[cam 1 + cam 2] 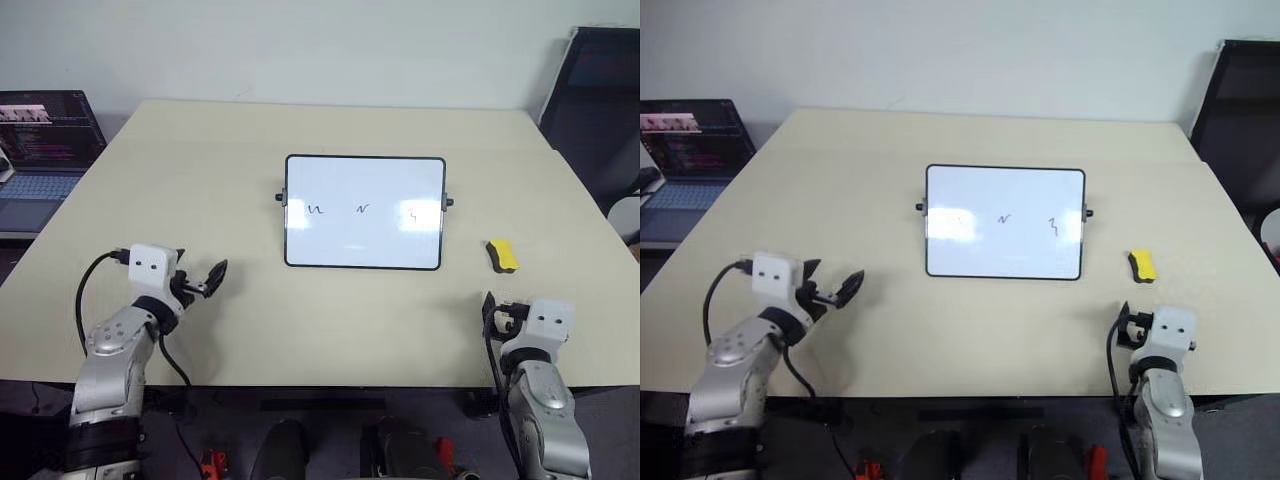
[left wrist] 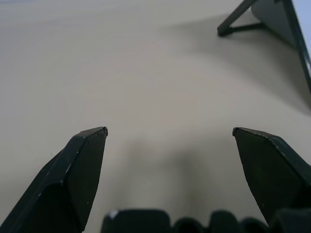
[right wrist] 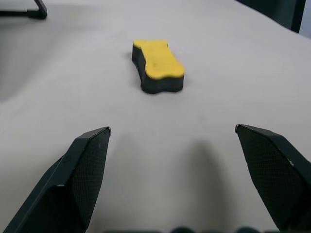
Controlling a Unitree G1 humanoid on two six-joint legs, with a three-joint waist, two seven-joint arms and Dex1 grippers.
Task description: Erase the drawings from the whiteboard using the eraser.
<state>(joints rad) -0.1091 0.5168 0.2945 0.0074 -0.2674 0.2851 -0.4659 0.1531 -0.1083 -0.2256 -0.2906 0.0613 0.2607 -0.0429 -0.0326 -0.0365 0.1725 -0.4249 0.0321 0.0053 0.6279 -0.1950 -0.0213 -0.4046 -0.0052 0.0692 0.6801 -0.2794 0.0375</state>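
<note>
Eraser [image 3: 157, 65] on table ahead of right claw [image 3: 172, 133], apart; claw spread wide, empty.

The wide beige desk [image 1: 200, 200] has a smooth, matt laminate-like top, while the small rectangular whiteboard [image 1: 364, 240] in its thin black plastic-looking frame is glossy and throws back bright glare patches beside the thin dark squiggled drawings [image 1: 363, 209]. The small yellow eraser [image 3: 158, 62] looks soft and matt, foam-like on top over a dark, duller felt-like underside. The black fingers [image 3: 80, 174] of the right tool [image 3: 172, 131] show a fine, rough grid texture, and the left tool [image 2: 170, 131] looks like smoother matt black plastic.
</note>
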